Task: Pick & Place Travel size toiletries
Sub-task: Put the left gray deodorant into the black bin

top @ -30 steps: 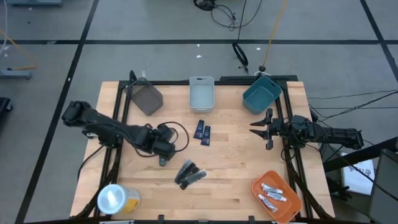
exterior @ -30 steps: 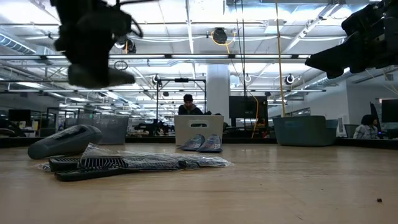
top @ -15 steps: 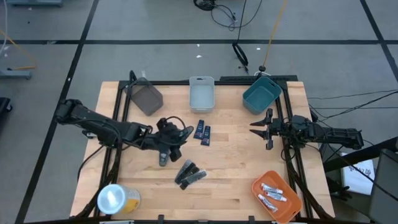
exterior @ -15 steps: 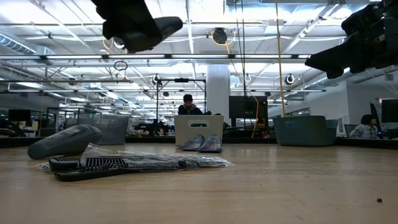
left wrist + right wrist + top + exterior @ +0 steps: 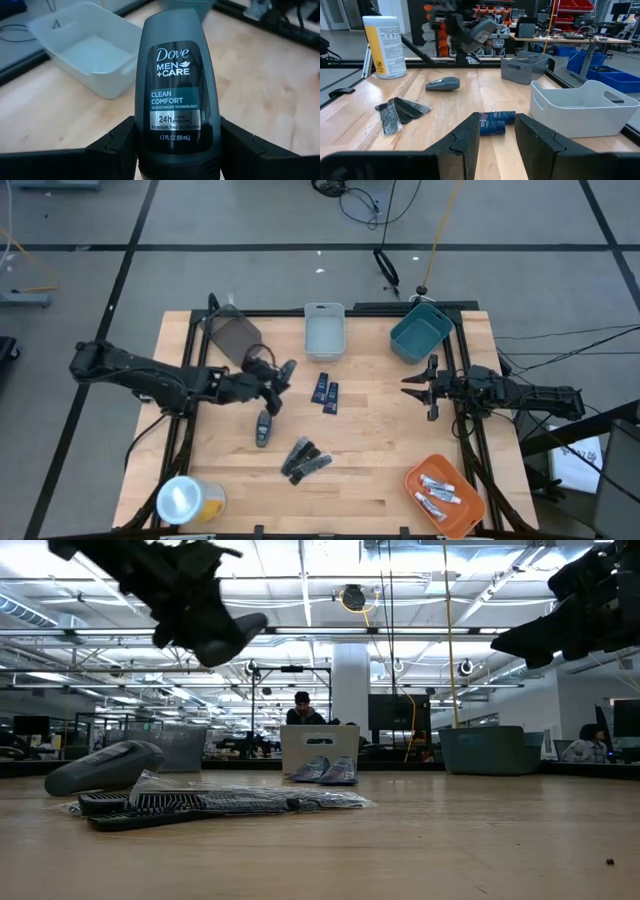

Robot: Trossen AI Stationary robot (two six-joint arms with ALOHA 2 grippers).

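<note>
The left gripper (image 5: 283,372) pinches a grey deodorant (image 5: 177,85) aloft near the white bin (image 5: 324,333); next, I'd judge, carry over and release; right gripper (image 5: 416,387) waits, jaws spread.

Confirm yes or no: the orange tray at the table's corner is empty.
No, the orange tray holds several silvery-white tubes, seen plainly in the high view.

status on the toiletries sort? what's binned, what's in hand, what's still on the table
Done: silvery tubes lie in the orange tray. In hand: the left gripper holds a dark grey deodorant in the air, between the dark grey bin and the white bin. Left: a second deodorant, two blue packets and the black combs on the table. The right gripper waits near the teal bin, holding nothing.
</note>
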